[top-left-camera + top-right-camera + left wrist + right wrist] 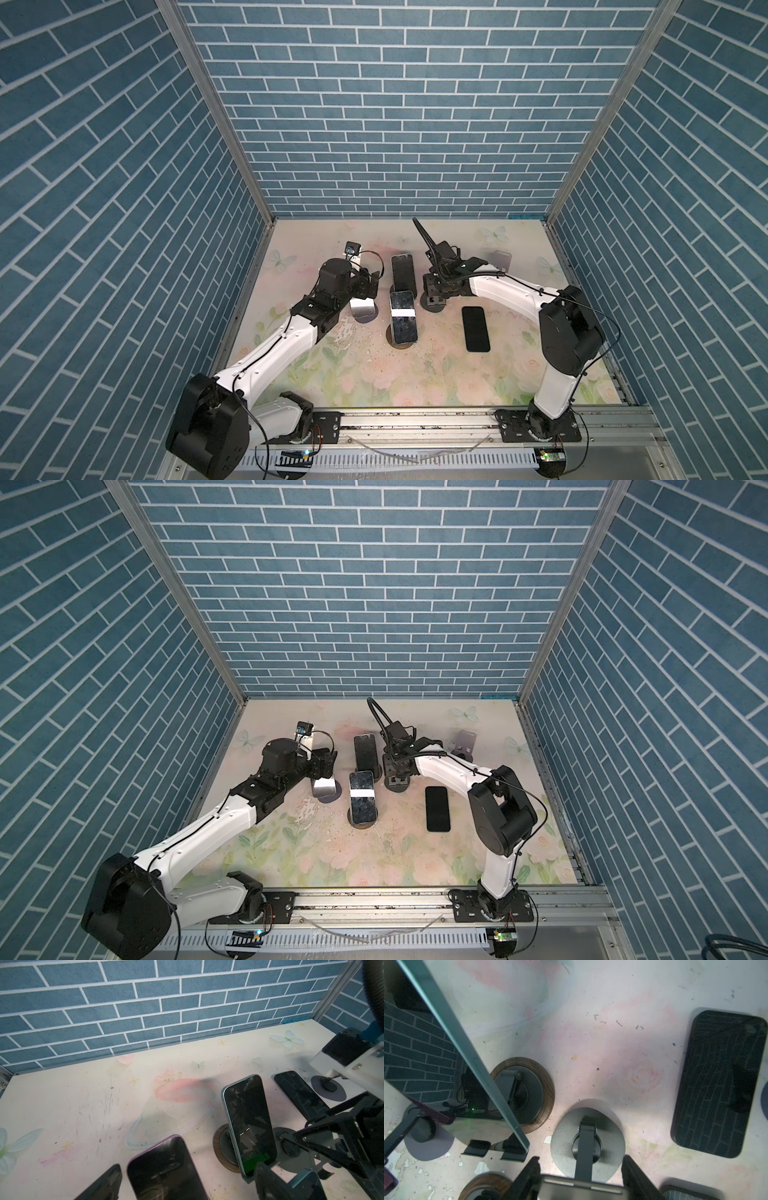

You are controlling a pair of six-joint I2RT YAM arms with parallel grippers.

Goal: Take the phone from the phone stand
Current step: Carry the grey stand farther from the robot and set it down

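A dark phone stand with a round grey base (562, 1142) stands right of the table's middle (434, 308). At the top of its upright arm sits a flat grey holder plate, blurred and cut off by the picture's edge. My right gripper (581, 1159) reaches down over it (435, 291), shut, one black finger (529, 1169) on each side edge of the plate. My left gripper (189, 1167) is open at the left (368, 291). Its fingers (112, 1180) hang above a purple-rimmed phone (162, 1167) without touching it.
Two teal-rimmed phones lean on wooden-based stands at the middle, one behind (403, 272) and one in front (402, 320). A black phone (476, 324) lies flat to the right. An empty grey stand (500, 259) is at the back right. Brick walls close three sides.
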